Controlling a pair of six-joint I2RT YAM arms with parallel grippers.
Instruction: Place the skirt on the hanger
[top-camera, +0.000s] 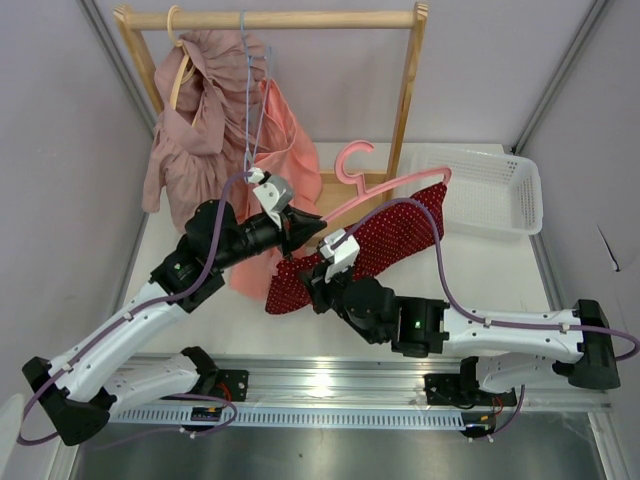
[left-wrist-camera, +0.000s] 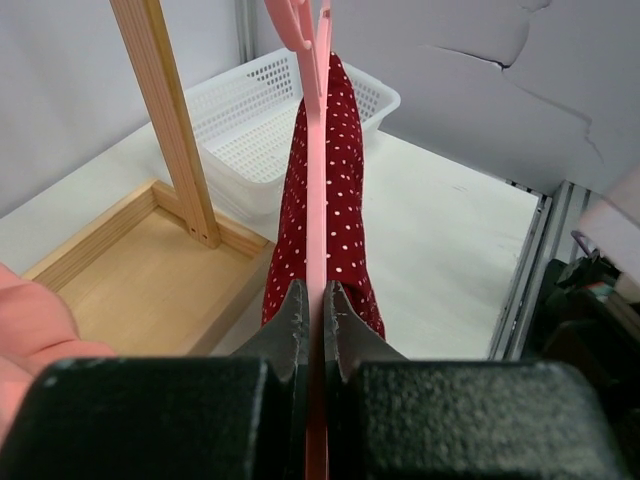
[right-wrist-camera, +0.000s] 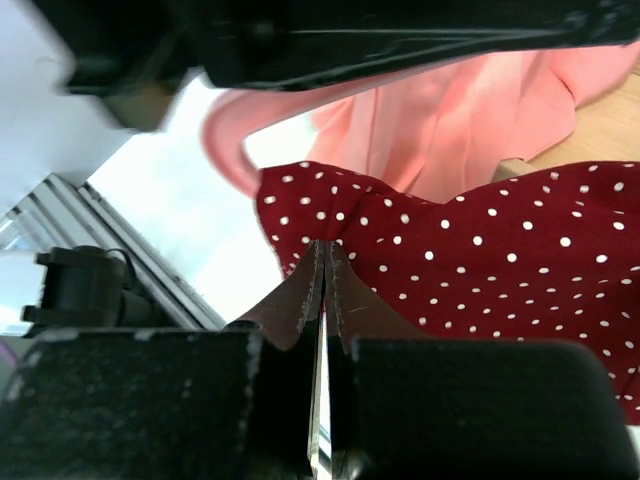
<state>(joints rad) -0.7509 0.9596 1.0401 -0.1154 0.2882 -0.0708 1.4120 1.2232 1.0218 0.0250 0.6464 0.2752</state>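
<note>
Note left gripper (left-wrist-camera: 317, 300) with fingers pressed together on the thin bar of the pink hanger (left-wrist-camera: 318, 170), gripping it edge-on at its near end. Seen from above, hold the hanger slanting up and to the right, hook uppermost and apart from the wooden rack (top-camera: 408, 90). Note skirt (top-camera: 390, 240) lying along that bar, stretched slantwise above the table (top-camera: 500, 275) from just beside the white basket (top-camera: 528, 205) down toward the arms. Find right gripper (right-wrist-camera: 325, 250) at the skirt's lower left corner, fingers together and pinching the dotted hem right at their tips. In the left wrist view, see red dotted cloth hanging mostly on the right side of the pink bar, basket behind it. Behind the left gripper, see a salmon-pink garment (top-camera: 290, 150) and a dusty-pink ruffled one (top-camera: 195, 130) hanging from the rack's top rail. Cannot tell whether the skirt's lower edge touches the table.
</note>
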